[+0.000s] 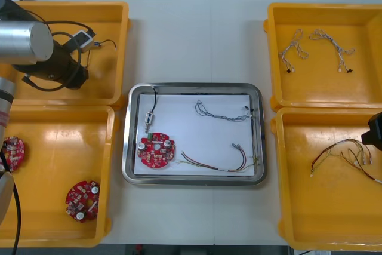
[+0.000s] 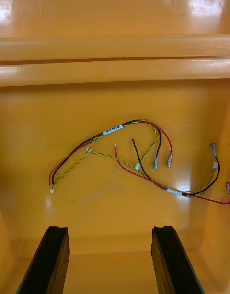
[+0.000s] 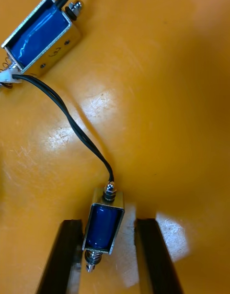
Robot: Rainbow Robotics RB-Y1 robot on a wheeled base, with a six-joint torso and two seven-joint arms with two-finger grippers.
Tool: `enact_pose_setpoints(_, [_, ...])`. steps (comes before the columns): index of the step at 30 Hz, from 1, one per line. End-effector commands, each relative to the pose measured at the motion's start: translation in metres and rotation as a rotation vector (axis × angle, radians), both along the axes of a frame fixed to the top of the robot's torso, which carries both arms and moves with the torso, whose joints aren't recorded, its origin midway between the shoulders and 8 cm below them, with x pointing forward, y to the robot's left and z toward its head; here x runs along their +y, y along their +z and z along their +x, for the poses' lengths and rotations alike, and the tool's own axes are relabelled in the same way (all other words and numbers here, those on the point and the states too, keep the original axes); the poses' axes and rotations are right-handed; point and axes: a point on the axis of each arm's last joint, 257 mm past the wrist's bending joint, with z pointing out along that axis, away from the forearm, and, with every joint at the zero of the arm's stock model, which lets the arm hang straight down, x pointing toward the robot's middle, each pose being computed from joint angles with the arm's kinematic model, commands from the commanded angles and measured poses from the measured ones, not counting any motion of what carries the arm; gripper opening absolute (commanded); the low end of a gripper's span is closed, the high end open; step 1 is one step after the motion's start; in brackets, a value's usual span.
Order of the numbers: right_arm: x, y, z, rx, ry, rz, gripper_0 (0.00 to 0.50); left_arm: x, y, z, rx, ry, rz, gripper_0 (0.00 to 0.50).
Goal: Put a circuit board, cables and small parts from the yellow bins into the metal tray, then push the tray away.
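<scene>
My left gripper (image 3: 109,221) is low in the far left yellow bin (image 1: 113,13), open, its fingers (image 3: 64,255) straddling a small metal part (image 3: 103,224) that has a blue body. One finger touches the part and a gap shows at the other. A black cable (image 3: 72,126) runs from it towards a second small metal part (image 3: 43,33). My right gripper (image 2: 109,229) hangs open over the near right bin (image 1: 286,207), short of the red and yellow cables (image 2: 139,160). The metal tray (image 1: 194,88) holds a circuit board (image 1: 157,150), a small metal part (image 1: 147,120), a blue and white cable (image 1: 224,111) and a red and yellow cable (image 1: 221,162).
Two circuit boards (image 1: 82,198) lie in the near left bin (image 1: 59,114). Blue and white cables (image 1: 331,46) lie in the far right bin (image 1: 274,58). My left arm (image 1: 36,52) covers part of the far left bin. Bare table lies beyond the tray.
</scene>
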Motion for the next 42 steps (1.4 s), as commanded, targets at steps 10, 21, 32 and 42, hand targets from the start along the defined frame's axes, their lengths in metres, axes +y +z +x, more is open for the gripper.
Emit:
enact_pose_setpoints(10, [-0.004,0.002,-0.001,-0.011,-0.019,0.011,0.500,-0.019,0.004,0.003,-0.022,-0.130,0.073,0.000])
enact_pose_setpoints(21, [-0.004,0.002,-0.001,-0.011,-0.019,0.011,0.500,-0.010,0.041,0.002,-0.013,-0.103,0.033,0.000])
enact_pose_setpoints(32, [-0.004,0.002,-0.001,-0.011,-0.019,0.011,0.500,-0.007,0.079,-0.007,0.034,-0.034,-0.043,0.000])
enact_pose_setpoints(42, [-0.004,0.002,-0.001,-0.011,-0.019,0.011,0.500,-0.017,0.097,-0.016,0.085,0.082,-0.157,0.000])
